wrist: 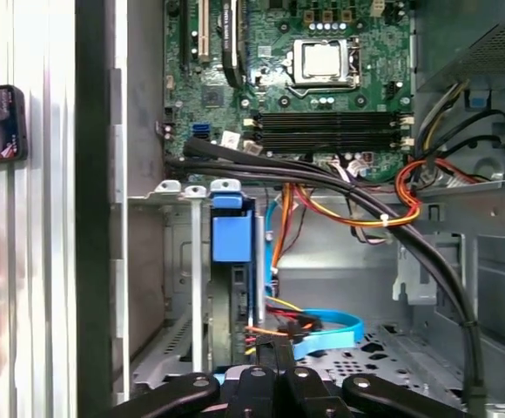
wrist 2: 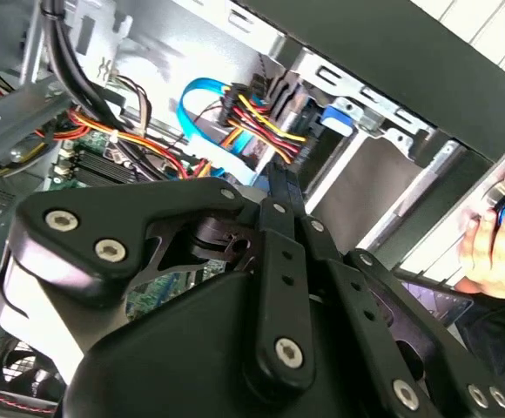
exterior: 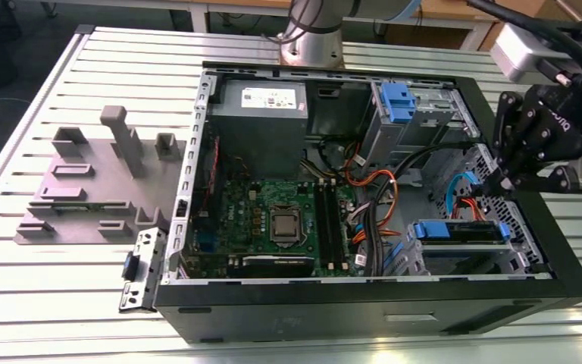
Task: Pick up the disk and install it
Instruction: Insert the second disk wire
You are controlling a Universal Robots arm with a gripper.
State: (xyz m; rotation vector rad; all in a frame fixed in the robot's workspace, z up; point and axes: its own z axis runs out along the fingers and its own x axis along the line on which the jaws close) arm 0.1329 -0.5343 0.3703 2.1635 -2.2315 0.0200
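Nearest the lens in the second wrist view is the gripper (wrist 2: 280, 178). Its black linkage bars run down to two slim fingers (wrist 2: 274, 193) that are pressed together with nothing between them.

Farthest from the gripper, toward the exterior view's left, a grey fixture (exterior: 97, 182) lies on the slatted table (exterior: 28, 303). Closer in stands the open case (exterior: 372, 303). Its grey power supply (exterior: 261, 114) and green board (exterior: 281, 220) are both well apart from the gripper. Nearer still, orange, red and blue cables (exterior: 372, 205) run across the case floor toward the tool.

The disk (exterior: 458, 231), in its blue caddy, sits in the bay (exterior: 473, 262) at the case corner. It lies just under the gripper's tips and slightly toward the exterior view's left of them. In the first wrist view the disk (wrist: 232, 237) stands edge-on in that bay, straight ahead of the closed fingers. A bundle of yellow, red and blue cables (wrist: 322, 326) lies right at the tips, and I cannot tell whether the tips touch either the cables or the disk.

Beyond the case wall from the gripper, a person's hand (wrist 2: 489, 248) rests by the table edge.
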